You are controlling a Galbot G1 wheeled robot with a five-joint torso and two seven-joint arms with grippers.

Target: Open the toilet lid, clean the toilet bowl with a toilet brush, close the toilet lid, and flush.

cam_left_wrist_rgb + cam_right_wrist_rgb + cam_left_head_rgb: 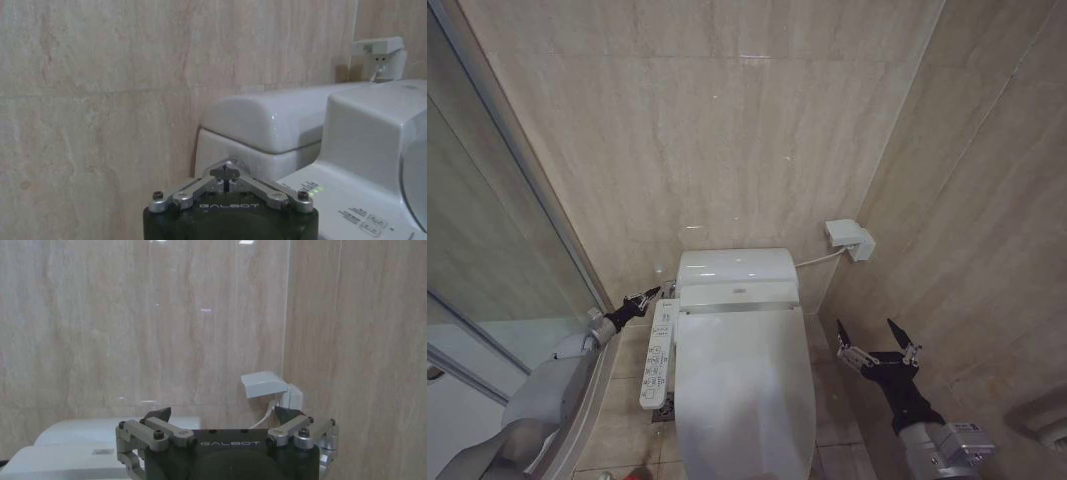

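Two grippers at work stations: left gripper (649, 296), fingers pinched together, pokes at the tank's left side, likely reaching the flush. Toilet lid (745, 400) lies closed over the bowl. Right gripper (878, 339) waits spread apart beside the toilet.

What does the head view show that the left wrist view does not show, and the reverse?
Only the head view shows the closed toilet lid from above, the open right gripper beside the toilet near the right wall, and the glass shower partition.

Only the left wrist view shows the left gripper close up, its fingers shut, pointing at the side of the tank, and a green light on the control panel.

Both show the tank, the control panel, the wall socket and the beige wall.
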